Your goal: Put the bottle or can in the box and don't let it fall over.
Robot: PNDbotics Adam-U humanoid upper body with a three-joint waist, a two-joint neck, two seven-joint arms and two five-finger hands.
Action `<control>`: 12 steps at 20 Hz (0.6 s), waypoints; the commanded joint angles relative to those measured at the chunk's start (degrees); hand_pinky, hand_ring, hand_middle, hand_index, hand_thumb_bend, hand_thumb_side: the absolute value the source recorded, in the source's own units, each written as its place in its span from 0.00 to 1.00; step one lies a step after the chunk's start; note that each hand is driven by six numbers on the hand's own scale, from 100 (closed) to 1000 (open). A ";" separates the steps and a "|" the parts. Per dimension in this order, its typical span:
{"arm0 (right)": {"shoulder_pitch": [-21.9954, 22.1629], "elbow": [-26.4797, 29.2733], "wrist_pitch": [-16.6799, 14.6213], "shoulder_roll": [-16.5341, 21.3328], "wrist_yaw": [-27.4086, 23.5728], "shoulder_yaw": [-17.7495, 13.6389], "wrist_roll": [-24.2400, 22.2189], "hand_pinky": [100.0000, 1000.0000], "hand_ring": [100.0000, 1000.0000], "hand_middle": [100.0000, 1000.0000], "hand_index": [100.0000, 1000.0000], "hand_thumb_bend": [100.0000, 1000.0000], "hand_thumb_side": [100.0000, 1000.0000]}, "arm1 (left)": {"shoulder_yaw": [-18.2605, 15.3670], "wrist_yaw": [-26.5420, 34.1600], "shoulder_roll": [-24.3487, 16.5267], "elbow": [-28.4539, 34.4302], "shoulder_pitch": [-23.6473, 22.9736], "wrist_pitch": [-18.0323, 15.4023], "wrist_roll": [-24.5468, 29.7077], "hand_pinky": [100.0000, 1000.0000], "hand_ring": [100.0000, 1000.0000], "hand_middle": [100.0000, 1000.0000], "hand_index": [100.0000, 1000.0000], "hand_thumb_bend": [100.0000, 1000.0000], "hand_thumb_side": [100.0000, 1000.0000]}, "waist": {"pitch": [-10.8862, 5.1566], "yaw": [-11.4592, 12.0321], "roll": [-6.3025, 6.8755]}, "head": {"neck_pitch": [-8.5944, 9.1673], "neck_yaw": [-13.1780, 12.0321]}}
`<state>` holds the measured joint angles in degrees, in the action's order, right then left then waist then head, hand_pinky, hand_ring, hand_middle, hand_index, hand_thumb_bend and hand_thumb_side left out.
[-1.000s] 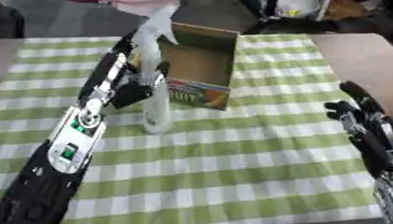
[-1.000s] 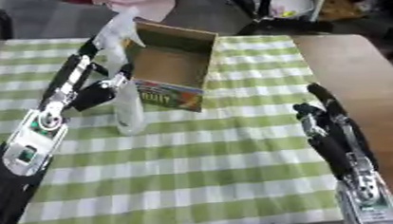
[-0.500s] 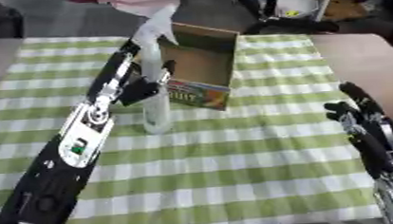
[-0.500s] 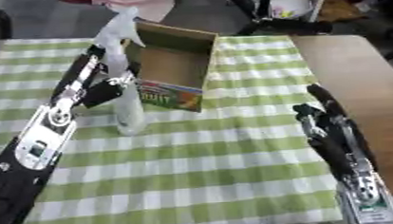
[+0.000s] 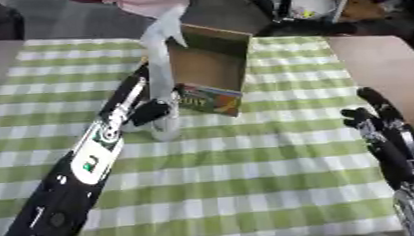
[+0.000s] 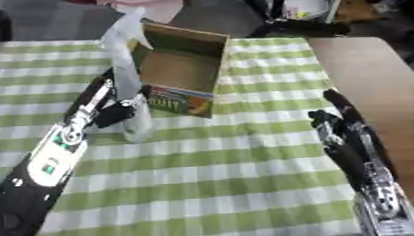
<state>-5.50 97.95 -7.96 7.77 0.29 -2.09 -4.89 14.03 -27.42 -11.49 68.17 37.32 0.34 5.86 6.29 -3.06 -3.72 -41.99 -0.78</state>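
left robot hand open around spray bottle (upright) | beside box | right robot hand open

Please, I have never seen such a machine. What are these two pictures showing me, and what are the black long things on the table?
Both pictures come from one stereo camera in the head of a humanoid robot, looking down at its work: the left eye and the right eye, so they show nearly the same. The black long things are its two arms. The left hand is open around a clear spray bottle, which stands upright on a green checked cloth. Just beside the bottle is an open cardboard box, where the bottle should go. The right hand rests open near the cloth's right edge, holding nothing.
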 commanded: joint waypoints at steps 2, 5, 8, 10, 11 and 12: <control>-0.36 0.52 -0.07 0.54 -0.14 -0.18 -0.01 0.79 0.78 0.98 0.97 0.00 0.48 | 0.32 0.17 0.07 -0.75 0.00 -0.25 1.19 0.61 1.00 1.00 0.84 0.13 0.63 | -1.01 0.18 0.10 | 0.42 0.29; -0.36 0.50 -0.07 0.54 -0.12 -0.19 -0.01 0.79 0.78 0.98 0.97 0.00 0.48 | 0.48 -0.32 0.40 -2.00 -0.48 -0.59 1.71 0.61 1.00 1.00 0.81 0.07 0.58 | -1.03 0.27 0.05 | 0.49 0.33; -0.37 0.49 -0.08 0.55 -0.13 -0.19 0.00 0.79 0.78 0.98 0.97 0.00 0.48 | 0.61 -0.79 0.79 -3.18 -0.69 -1.10 1.75 0.60 1.00 1.00 0.73 0.00 0.46 | -1.07 0.31 0.00 | 0.54 0.36; -0.36 0.47 -0.07 0.54 -0.14 -0.19 0.00 0.79 0.78 0.98 0.97 0.00 0.48 | 0.63 -0.94 0.94 -3.69 -0.73 -1.43 1.31 0.60 1.00 1.00 0.67 0.00 0.35 | -1.08 0.33 -0.02 | 0.56 0.37; -0.34 0.44 -0.06 0.55 -0.14 -0.20 0.01 0.79 0.78 0.98 0.97 0.00 0.48 | 0.57 -0.85 0.98 -3.84 -0.72 -1.54 0.86 0.59 1.00 1.00 0.65 0.00 0.31 | -1.09 0.33 -0.03 | 0.55 0.35; -0.34 0.43 -0.06 0.55 -0.14 -0.20 0.01 0.79 0.78 0.98 0.97 0.00 0.48 | 0.46 -0.60 1.00 -3.95 -0.69 -1.58 0.25 0.58 1.00 1.00 0.59 0.00 0.23 | -1.10 0.34 -0.02 | 0.59 0.32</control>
<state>-5.50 97.79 -7.96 7.77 0.29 -2.09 -4.89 14.21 -27.66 -10.51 66.09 36.99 -1.37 6.19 5.59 -2.75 -3.75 -41.99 -0.43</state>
